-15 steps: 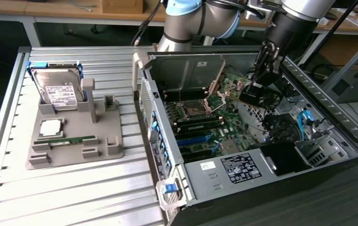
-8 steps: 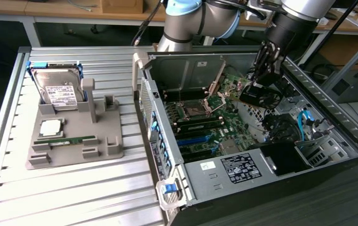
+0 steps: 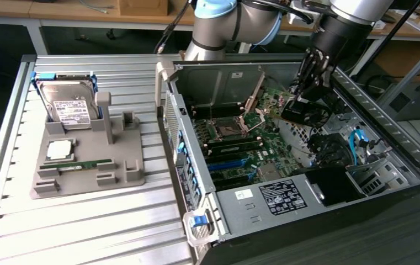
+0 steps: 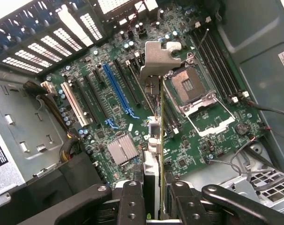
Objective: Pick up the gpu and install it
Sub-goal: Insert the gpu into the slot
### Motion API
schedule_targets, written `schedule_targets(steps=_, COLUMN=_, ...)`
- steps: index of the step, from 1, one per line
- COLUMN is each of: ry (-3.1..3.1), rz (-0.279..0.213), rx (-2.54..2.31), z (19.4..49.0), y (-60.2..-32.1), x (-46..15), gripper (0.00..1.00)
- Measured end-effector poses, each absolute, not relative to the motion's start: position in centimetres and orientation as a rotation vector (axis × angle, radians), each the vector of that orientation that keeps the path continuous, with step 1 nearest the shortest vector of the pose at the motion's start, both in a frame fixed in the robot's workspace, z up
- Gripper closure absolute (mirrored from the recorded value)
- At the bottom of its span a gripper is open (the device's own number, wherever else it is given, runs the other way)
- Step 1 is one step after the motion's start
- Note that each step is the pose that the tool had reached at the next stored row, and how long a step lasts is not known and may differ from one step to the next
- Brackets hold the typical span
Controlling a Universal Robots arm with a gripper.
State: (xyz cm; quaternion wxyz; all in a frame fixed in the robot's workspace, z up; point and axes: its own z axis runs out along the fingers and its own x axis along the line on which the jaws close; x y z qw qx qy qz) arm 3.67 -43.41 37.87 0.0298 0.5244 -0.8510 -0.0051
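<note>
Pickup done: black 2-finger gripper (image 3: 302, 101) clamps the green gpu (image 4: 160, 140) card above the green motherboard (image 3: 269, 160), exterior-view 3 o'clock from the silver socket (image 3: 221, 131); seating apparently not yet done.

The gpu (image 4: 156, 129) is a green board with a dull silver metal bracket; the claw (image 4: 156, 199) looks matt black. The counter (image 3: 84, 221) is ribbed pale metal, the case (image 3: 248, 211) bare grey sheet metal, and the holder (image 3: 84, 168) matt grey plastic.
</note>
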Motion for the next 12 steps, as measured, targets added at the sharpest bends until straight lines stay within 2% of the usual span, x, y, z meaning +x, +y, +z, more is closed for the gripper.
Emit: schedule_targets(steps=12, ry=-2.568, rz=-0.013, rx=1.703, z=37.87, y=-43.42, x=3.67, gripper=0.73)
